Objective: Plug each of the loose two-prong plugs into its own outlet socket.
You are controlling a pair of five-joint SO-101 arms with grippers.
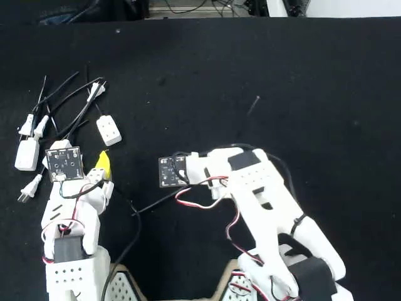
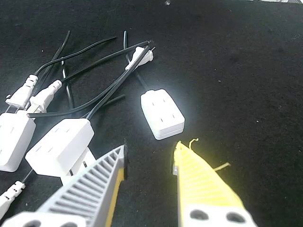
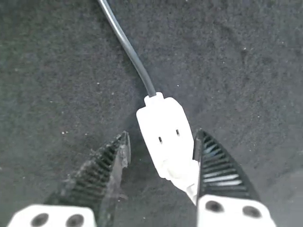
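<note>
White corded outlet socket (image 3: 163, 127) lies on the black counter (image 3: 246, 56) inside the wide right gripper (image 3: 161, 136), while the left gripper (image 2: 150, 146) hovers wide near a second outlet socket (image 2: 162, 113).

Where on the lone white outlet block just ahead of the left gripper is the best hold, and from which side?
Probably across the two long side walls of the outlet block, at mid-length, coming down from above. It lies flat, slots up, apart from the other blocks; those walls are flat and parallel. The left gripper is open just short of it.
</note>
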